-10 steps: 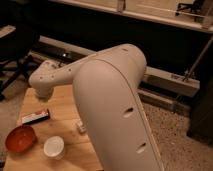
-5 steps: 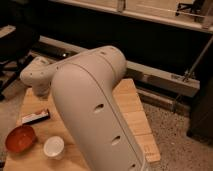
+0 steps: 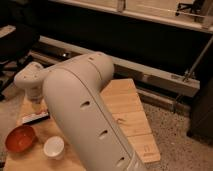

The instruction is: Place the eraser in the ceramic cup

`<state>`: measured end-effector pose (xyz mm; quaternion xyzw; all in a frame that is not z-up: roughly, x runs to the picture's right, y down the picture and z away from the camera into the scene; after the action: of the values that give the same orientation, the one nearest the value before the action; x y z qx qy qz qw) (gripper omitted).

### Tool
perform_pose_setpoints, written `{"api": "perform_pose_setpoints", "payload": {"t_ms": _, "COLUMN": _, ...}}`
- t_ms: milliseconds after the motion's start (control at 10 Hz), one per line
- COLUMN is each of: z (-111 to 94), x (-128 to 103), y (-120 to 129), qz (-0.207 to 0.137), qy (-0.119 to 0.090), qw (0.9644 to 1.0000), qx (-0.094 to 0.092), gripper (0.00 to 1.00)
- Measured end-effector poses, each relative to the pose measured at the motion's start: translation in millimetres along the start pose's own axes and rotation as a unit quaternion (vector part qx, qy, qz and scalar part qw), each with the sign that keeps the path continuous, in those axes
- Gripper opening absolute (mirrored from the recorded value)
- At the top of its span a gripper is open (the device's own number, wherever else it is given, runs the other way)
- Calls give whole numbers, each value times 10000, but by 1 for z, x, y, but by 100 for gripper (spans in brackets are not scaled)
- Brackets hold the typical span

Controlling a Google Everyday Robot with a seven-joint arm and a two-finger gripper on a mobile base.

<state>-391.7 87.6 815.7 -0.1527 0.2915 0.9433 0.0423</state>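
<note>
Matt wood tbl (image 3: 127,107), smooth plastic arm (image 3: 85,115) (cup (image 3: 53,147) glossy).

The robot's bulky white arm (image 3: 85,115) slants across the wooden worktop (image 3: 127,107), blocking its middle and front. The gripper (image 3: 36,102) hangs at the left rear, just above the eraser (image 3: 35,118). An orange bowl (image 3: 20,138) and the ceramic cup (image 3: 54,147) crowd the left front corner. Bare boards on the right offer passage.

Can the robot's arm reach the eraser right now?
Probably yes. The gripper seems to hang right over the eraser, with nothing seen between them. The cup and bowl sit off to the side.
</note>
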Motion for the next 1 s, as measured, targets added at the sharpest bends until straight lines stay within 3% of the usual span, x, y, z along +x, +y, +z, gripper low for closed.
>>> {"api": "perform_pose_setpoints", "payload": {"t_ms": 400, "z": 21, "x": 23, "y": -19, "qz": -480, "qy": 150, "qw": 9980, "qx": 379, "gripper": 80}}
{"api": "perform_pose_setpoints", "payload": {"t_ms": 1000, "z": 61, "x": 59, "y": -32, "qz": -930, "qy": 397, "qw": 9929, "qx": 630, "gripper": 80}}
